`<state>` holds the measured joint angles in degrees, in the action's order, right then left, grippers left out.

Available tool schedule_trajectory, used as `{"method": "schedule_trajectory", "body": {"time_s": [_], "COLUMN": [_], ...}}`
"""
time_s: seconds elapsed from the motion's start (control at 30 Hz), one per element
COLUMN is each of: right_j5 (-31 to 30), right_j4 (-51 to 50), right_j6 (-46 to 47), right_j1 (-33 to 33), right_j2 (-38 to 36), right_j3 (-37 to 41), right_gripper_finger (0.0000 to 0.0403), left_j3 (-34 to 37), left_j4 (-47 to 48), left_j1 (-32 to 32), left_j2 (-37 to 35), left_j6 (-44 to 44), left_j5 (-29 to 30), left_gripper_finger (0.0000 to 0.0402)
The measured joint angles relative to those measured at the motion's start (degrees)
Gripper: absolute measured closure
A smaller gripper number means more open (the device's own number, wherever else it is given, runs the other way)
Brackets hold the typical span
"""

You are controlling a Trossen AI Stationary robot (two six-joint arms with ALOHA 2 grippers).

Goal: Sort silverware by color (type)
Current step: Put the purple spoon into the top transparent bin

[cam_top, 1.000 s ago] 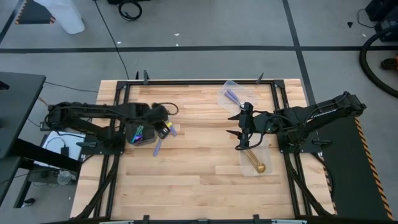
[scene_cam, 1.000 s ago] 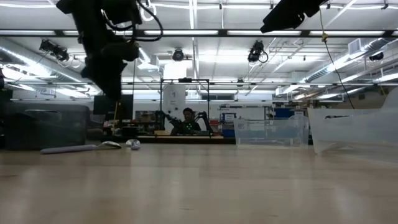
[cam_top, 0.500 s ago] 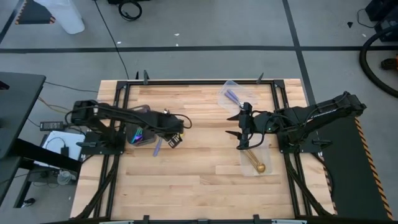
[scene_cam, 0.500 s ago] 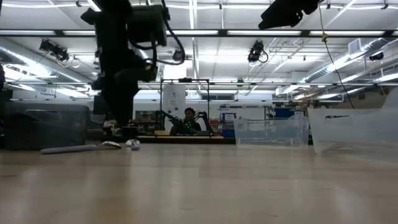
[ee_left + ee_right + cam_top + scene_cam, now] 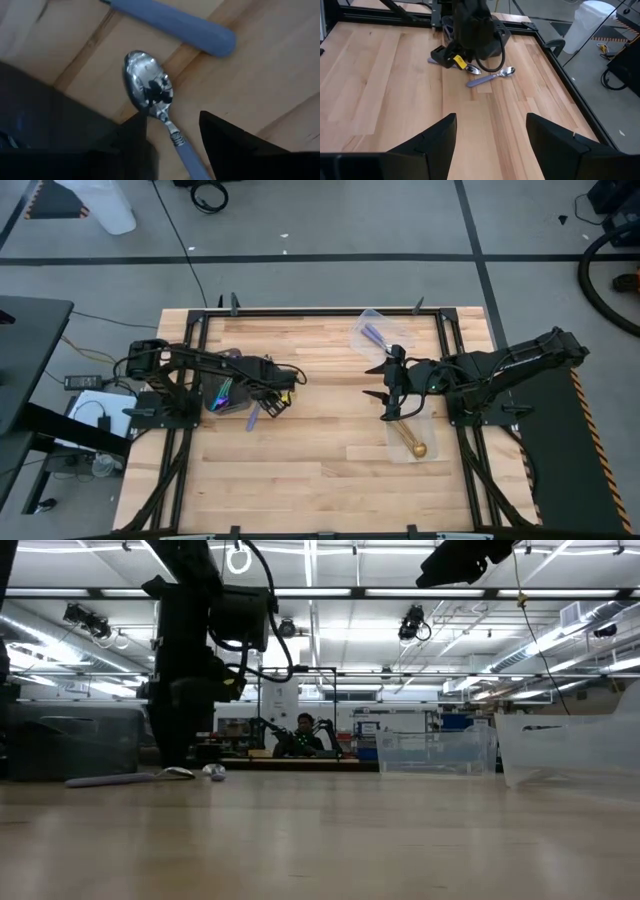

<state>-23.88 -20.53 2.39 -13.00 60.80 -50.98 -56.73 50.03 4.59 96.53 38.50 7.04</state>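
Note:
Two silver spoons with lilac handles lie flat on the wooden table left of centre. One spoon lies free and also shows in the right wrist view. My left gripper stands low over the other spoon, open, with its fingers on either side of the spoon's neck. I cannot see that they touch it. Iridescent spoons lie in a dark grey container by the left arm. My right gripper hovers open and empty right of centre.
A clear container with lilac-handled spoons sits at the far side of the table, just right of centre. Another with a gold spoon sits near my right gripper. Black frame rails run around the table. Bare wood lies in the middle and near part.
My left gripper has moved slightly sideways beside the iridescent spoons' container. It has come down close to the table over one lilac-handled spoon, which it now covers in the high view. The spoons have not moved.

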Motion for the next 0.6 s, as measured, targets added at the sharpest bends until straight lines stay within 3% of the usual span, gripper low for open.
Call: {"method": "schedule_trajectory", "body": {"time_s": [0.6], "right_j5": [0.02], "right_j4": [0.35], "right_j6": [-0.02], "right_j1": [-0.02], "right_j2": [0.00], "right_j3": [0.00], "right_gripper_finger": [0.0154], "left_j3": [-0.11], "left_j4": [0.72], "left_j1": [3.11], "left_j2": [5.35], "left_j6": [-4.54], "left_j5": [-6.84], "left_gripper_finger": [0.0246]}}
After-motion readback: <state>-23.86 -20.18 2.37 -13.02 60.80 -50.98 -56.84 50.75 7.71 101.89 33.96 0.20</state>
